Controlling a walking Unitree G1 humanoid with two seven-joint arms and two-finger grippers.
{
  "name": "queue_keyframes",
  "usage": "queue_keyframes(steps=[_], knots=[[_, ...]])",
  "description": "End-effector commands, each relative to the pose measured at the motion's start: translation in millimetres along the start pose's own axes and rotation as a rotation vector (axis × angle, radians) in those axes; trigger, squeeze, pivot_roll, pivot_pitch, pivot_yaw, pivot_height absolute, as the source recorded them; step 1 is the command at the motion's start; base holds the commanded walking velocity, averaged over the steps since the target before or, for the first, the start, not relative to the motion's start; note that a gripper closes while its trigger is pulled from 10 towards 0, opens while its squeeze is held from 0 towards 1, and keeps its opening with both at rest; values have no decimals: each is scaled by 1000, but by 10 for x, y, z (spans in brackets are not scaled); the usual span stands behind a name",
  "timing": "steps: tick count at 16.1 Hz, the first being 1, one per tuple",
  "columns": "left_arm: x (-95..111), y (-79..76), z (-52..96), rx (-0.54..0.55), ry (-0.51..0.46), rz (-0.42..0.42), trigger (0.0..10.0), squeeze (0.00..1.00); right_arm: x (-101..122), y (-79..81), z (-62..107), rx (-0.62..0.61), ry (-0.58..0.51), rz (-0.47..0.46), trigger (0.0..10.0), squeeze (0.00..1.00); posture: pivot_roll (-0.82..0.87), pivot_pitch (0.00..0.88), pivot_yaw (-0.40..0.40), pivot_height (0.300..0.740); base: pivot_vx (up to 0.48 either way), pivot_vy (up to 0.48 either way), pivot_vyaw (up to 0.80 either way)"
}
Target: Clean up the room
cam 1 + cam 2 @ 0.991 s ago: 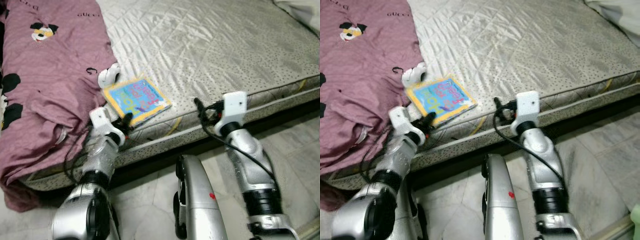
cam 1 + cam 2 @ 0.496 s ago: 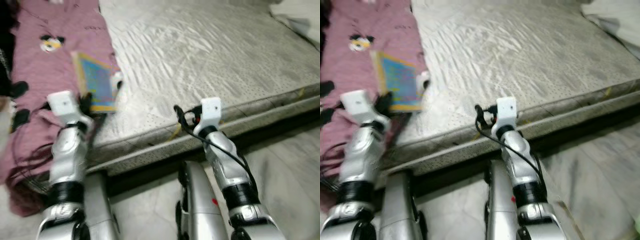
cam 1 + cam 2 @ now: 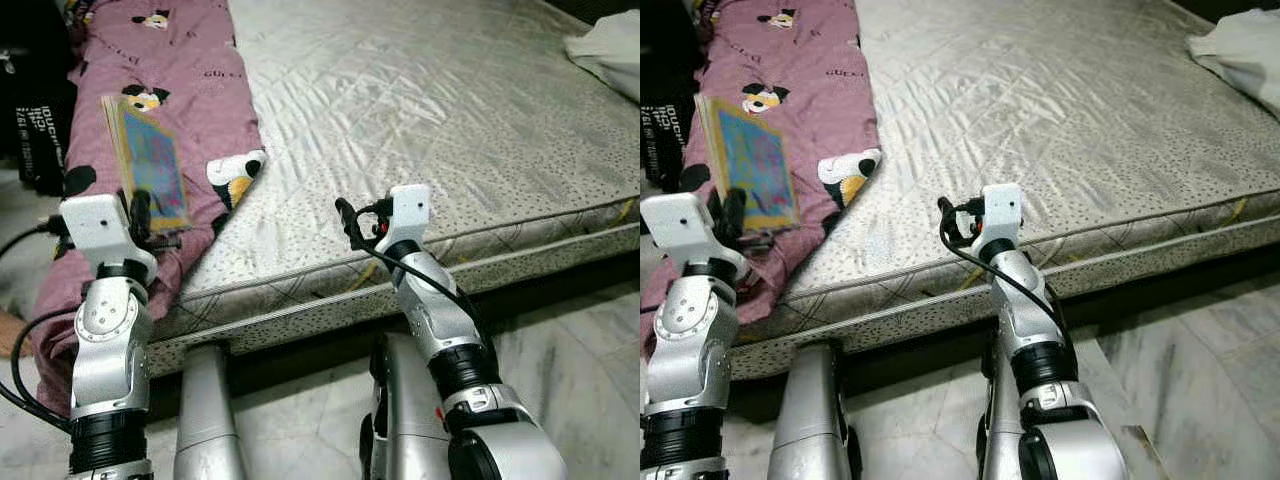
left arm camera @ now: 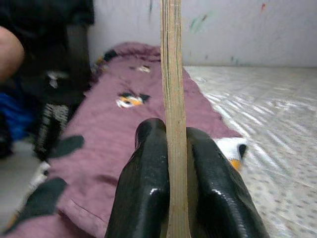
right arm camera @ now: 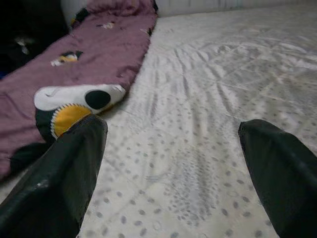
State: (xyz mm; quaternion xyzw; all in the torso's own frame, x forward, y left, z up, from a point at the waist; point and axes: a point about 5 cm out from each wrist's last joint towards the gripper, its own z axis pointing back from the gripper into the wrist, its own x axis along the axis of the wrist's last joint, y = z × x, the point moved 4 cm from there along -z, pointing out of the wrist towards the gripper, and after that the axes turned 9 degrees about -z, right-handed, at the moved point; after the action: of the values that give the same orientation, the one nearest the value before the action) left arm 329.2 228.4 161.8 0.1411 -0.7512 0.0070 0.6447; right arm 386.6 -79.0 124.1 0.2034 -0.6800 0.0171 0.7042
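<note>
You see the left claw [image 4: 171, 198] gripping a thin book [image 3: 150, 165] by its lower edge, upright above the purple blanket [image 3: 190, 90]. The right claw [image 5: 173, 168] hovers wide open over the bed's [image 3: 450, 120] front edge.

Thin picture book [image 3: 148, 165] held upright off the bed, edge-on to the wrist camera.

Its cover is bright blue with a yellow border and blurred coloured lettering — too soft to read. The book stands nearly vertical, leaning a little, its lower edge pinched between the two black fingers [image 4: 143, 198] of the left gripper [image 4: 171, 191], above the purple cartoon-print blanket [image 3: 190, 80]. In the left wrist view it shows as a narrow tan spine — pages pressed flat.
</note>
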Motion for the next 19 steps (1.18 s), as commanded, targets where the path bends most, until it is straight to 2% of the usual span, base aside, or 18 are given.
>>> queue_keyframes(steps=[1, 2, 6, 9, 10, 12, 14, 16, 18, 19], knots=[[126, 94, 4, 55, -44, -62, 4431, 0, 68, 57, -38, 24, -28, -23, 10000, 0, 52, 0, 0, 497, 0, 0, 0], [91, 95, 22, 82, -15, -94, 10000, 0, 71, 65, -41, 27, -33, -27, 10000, 0, 50, 0, -2, 497, 0, 0, 0], [115, 18, 182, 97, -9, -44, 10000, 0, 100, 98, -31, 81, -40, -65, 10000, 0, 53, 0, -28, 497, 0, 0, 0], [94, 7, 292, 107, -17, -35, 10000, 0, 114, 127, -51, 96, -45, -64, 10000, 0, 50, 0, -19, 527, 0, 0, 0], [125, 11, 299, 113, -32, -68, 10000, 0, 121, 128, -53, 95, -47, -68, 10000, 0, 50, 0, -13, 537, 0, 0, 0], [268, 15, 265, 105, -109, -194, 10000, 0, 105, 128, -39, 94, -49, -75, 10000, 0, 48, 0, -8, 562, 0, 0, 0], [348, 0, 210, 78, -150, -250, 10000, 0, 96, 139, -23, 94, -52, -75, 10000, 0, 42, 0, -1, 582, 0, 0, 0], [369, -32, 179, 44, -154, -239, 10000, 0, 94, 134, 4, 89, -53, -72, 10000, 0, 29, 0, 3, 607, 0, 0, 0], [290, -101, 244, 6, -131, -187, 10000, 0, 71, 98, 50, 76, -50, -74, 10000, 0, 24, 0, 1, 632, 0, 0, 0], [228, -96, 287, 19, -107, -203, 10000, 0, 43, 78, 76, 70, -42, -72, 10000, 0, 22, 0, 1, 647, 0, 0, 0]])
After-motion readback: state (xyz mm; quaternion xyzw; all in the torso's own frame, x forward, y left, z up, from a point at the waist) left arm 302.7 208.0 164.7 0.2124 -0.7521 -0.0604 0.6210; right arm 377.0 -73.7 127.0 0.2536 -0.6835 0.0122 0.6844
